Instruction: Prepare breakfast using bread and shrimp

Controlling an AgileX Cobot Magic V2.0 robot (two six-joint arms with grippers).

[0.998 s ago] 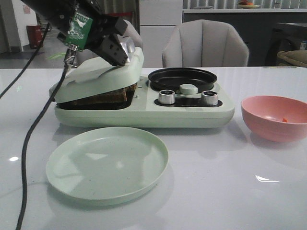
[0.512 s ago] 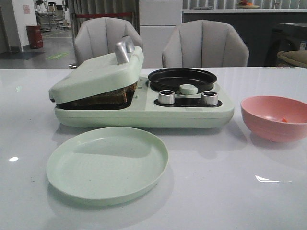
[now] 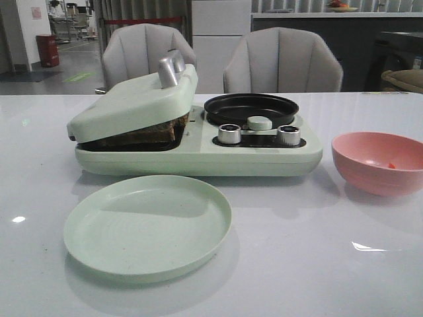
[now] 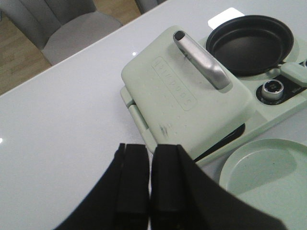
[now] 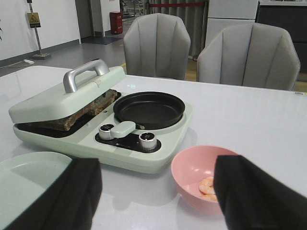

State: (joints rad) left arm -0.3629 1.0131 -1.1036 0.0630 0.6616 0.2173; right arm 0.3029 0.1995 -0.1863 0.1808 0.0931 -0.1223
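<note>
With the left arm gone from the front view, its pincer (image 4: 149,179) closed and empty, the press lid (image 3: 132,102) rests on the bread (image 3: 142,134) at centre left, while shrimp (image 5: 207,186) wait in the pink bowl (image 5: 189,165) before the wide-open right pincer (image 5: 156,194).

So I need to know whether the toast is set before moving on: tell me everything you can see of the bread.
The bread lies flat inside the pale green sandwich press, pinched between its base plate and the tilted lid, which rests on it rather than closing fully. Only the edges show: dark brown crust with a paler, grainy crumb. It looks stacked, but the slices cannot be counted. Nothing else touches it.
</note>
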